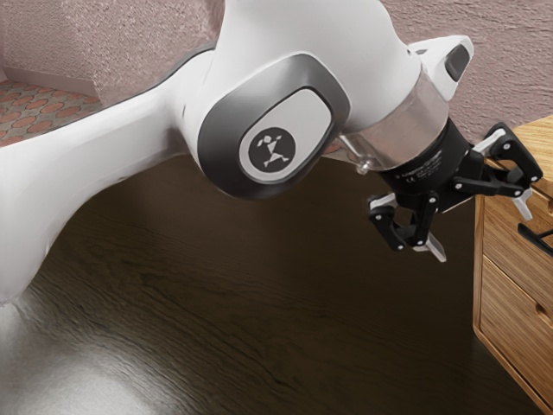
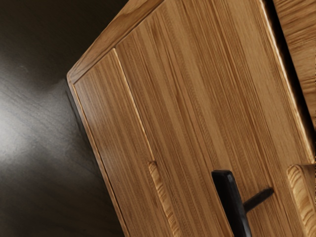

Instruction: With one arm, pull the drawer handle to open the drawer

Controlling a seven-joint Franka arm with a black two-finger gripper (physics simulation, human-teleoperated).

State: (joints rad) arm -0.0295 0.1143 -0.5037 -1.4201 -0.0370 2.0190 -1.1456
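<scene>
Reaching toward the far end of the desk [image 1: 259,328], at the exterior view's right edge, we have the pincer [image 1: 475,225] hanging just in front of the wooden cabinet [image 1: 518,320] with its two fingers spread wide and nothing between them. The spread makes sense to us: the black drawer handle [image 1: 537,239] is a bar standing proud of the upper drawer [image 1: 499,238], and open fingers can pass either side of it before they close. One fingertip sits near the drawer's upper edge and the other hangs lower, out over the desk, so the hand is tilted and not squared up to the front. From the wrist camera the handle [image 2: 231,205] shows close under the hand against the grained wood (its thin post joins the bar to the panel). The drawer front looks flush with the one below, so we judge it not yet pulled. Our next move, as we read it, is to straddle the bar, close on it, and draw back away from the cabinet.
</scene>
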